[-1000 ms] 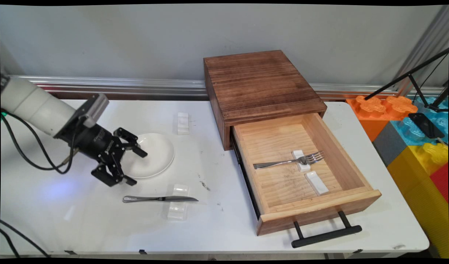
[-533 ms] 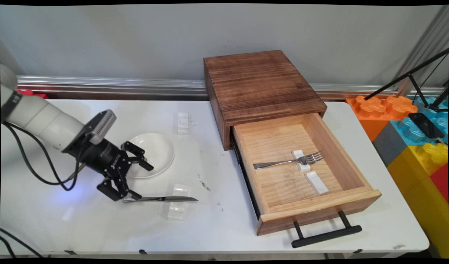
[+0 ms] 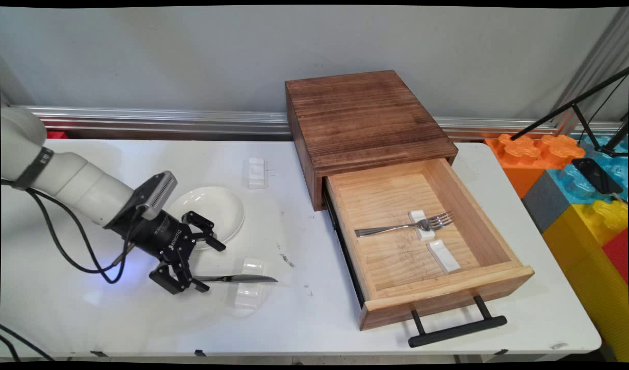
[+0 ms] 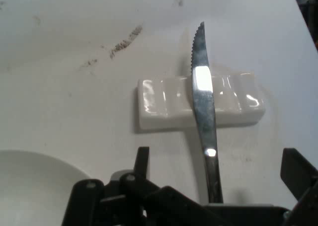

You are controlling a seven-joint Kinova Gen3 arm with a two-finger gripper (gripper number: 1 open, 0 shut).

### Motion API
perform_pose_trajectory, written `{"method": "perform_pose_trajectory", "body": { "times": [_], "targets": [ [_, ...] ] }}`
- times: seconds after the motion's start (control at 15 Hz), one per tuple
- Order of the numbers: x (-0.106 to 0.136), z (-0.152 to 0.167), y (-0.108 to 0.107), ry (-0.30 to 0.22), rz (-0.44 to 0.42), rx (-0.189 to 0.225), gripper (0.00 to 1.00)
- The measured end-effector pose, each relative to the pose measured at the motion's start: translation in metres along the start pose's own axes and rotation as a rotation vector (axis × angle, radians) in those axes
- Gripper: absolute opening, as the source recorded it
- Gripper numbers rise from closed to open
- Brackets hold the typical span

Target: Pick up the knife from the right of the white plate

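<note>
We saw the knife (image 4: 202, 92) lying between the jaws (image 3: 210, 267), which stood wide apart and gripped nothing, one finger (image 4: 141, 161) on each side of the handle end. Its serrated blade pointed straight away from the jaws and lay across a white rest (image 4: 164, 104) just ahead of them. A white plate (image 3: 222, 208) sat close beside the jaws on the white surface (image 3: 304, 313), at the far finger's side, and another white rest (image 3: 256, 172) lay beyond the plate. Well off, further along the way the jaws pointed, we saw a wooden box (image 3: 363, 115) with its drawer (image 3: 448, 295) pulled open; a fork (image 3: 404, 226) lay inside, its neck on a white rest (image 3: 421, 232), with a further white rest (image 3: 443, 255) beside it.
</note>
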Motion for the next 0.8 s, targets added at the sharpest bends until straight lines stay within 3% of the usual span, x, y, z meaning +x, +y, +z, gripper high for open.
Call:
{"method": "perform_pose_trajectory", "body": {
  "times": [0.8],
  "targets": [
    [-0.001, 0.017, 0.002, -0.024, 0.011, 0.012, 1.0]
  ]
}}
